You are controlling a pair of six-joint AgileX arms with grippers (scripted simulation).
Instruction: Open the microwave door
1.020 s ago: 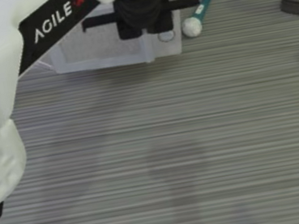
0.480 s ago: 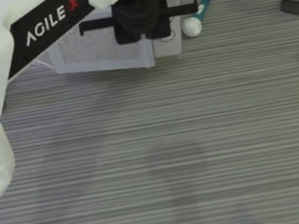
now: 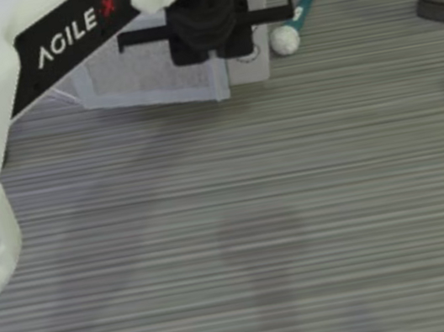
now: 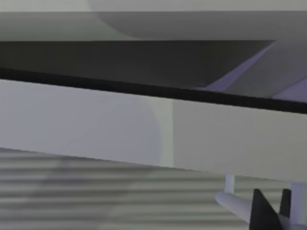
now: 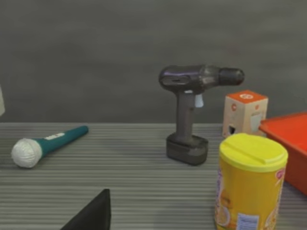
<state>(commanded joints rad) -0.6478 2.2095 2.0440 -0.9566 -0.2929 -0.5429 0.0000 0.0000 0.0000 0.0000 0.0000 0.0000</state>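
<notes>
- The worktop (image 3: 297, 204) was grey with fine horizontal stripes.
- At its far edge stood the boxy white microwave (image 3: 260, 64), its mesh-windowed microwave door (image 3: 148, 80) slightly ajar.
- The left hand (image 3: 207, 28) hovered over the door; whether it gripped, I cannot tell.
- A teal, white-headed microphone (image 3: 292, 25) lay just beside the microwave.
- A dark drill (image 5: 189, 115) stood upright farther right.

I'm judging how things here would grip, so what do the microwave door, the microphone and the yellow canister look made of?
Microwave door: looks like matte white plastic, with a speckled grey mesh window. Microphone: smooth teal handle, probably plastic; the white head looks woven or foamy, hard to say which. Yellow canister: glossy printed wall with a plain snap-on lid, likely plastic, perhaps coated card.
</notes>
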